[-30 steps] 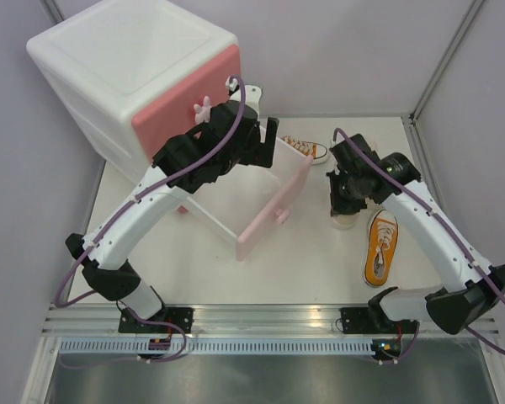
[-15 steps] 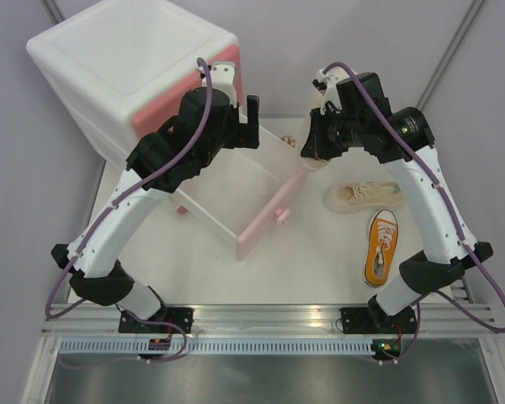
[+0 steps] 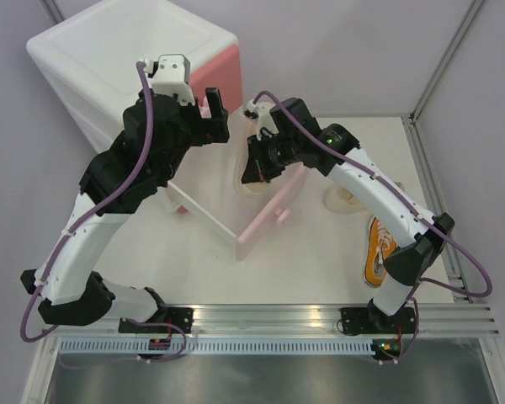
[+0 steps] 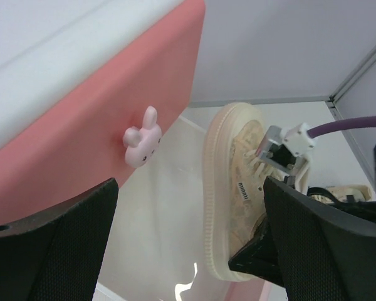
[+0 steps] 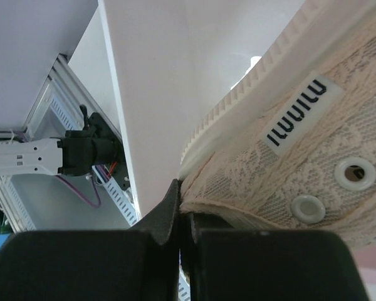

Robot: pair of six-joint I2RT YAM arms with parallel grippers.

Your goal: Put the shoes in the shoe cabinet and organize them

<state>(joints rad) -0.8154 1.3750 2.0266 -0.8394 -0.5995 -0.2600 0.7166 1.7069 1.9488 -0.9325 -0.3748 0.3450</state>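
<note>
My right gripper (image 3: pixel 252 164) is shut on the collar of a cream shoe (image 3: pixel 251 178) and holds it on its side over the open lower drawer (image 3: pixel 273 210) of the white shoe cabinet (image 3: pixel 126 50). In the right wrist view the jaws (image 5: pixel 185 219) pinch the shoe's edge (image 5: pixel 301 138) beside the drawer wall (image 5: pixel 156 94). My left gripper (image 3: pixel 212 118) is open and empty, raised in front of the upper pink drawer front. In the left wrist view it (image 4: pixel 188 251) faces the bunny knob (image 4: pixel 141 136) and the held shoe (image 4: pixel 229 188). A second cream shoe (image 3: pixel 345 199) and an orange shoe (image 3: pixel 377 252) lie on the table. The other orange shoe is hidden.
The pulled-out drawer juts diagonally into the middle of the table. Purple walls and a metal frame post (image 3: pixel 429 93) close in the back and right. An aluminium rail (image 3: pixel 261 316) runs along the near edge by the arm bases.
My right gripper picked up the cream shoe and carried it left to above the open drawer. My left arm rose up and back, away from the drawer.
</note>
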